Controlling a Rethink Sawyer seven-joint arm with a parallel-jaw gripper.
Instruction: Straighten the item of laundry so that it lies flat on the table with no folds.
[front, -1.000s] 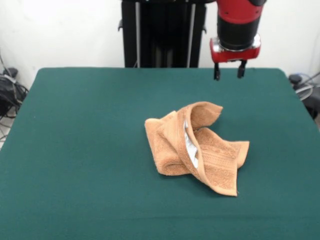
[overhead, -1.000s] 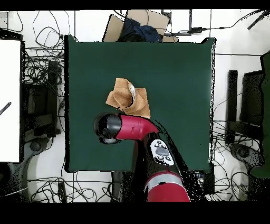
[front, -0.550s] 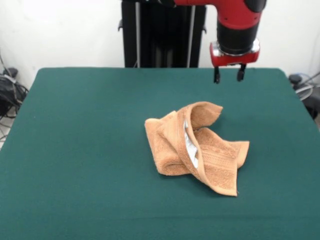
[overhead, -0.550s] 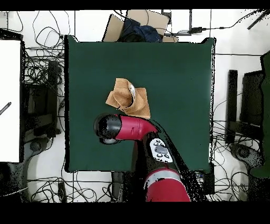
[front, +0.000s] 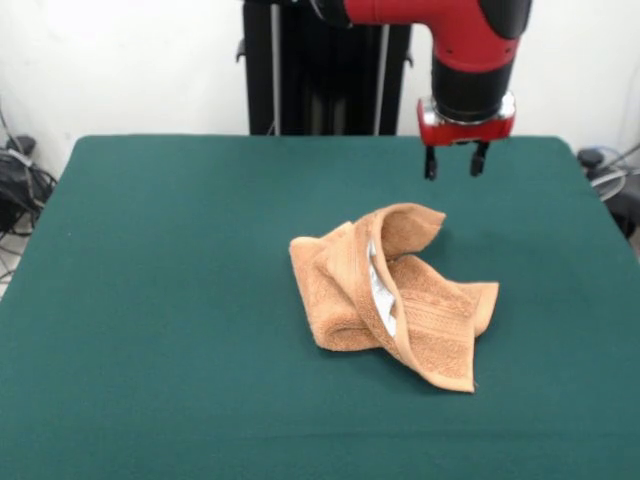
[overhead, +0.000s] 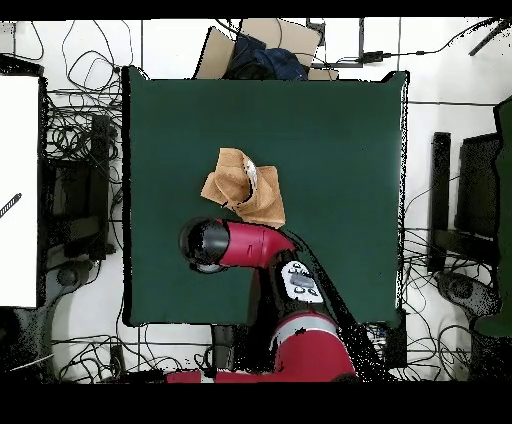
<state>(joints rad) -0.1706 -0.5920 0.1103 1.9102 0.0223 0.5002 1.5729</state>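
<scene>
Towel (front: 390, 295) sits crumpled mid-desk (front: 150, 280), folded over itself w/ a raised loop at its far end; long axis runs diagonally, far end to near corner. Hand (front: 451, 165), fingers apart & empty, hangs above desk just behind that loop, so next move probably down & toward the loop.

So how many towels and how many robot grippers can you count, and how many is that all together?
Towel: 1
Gripper: 1
Total: 2
</scene>
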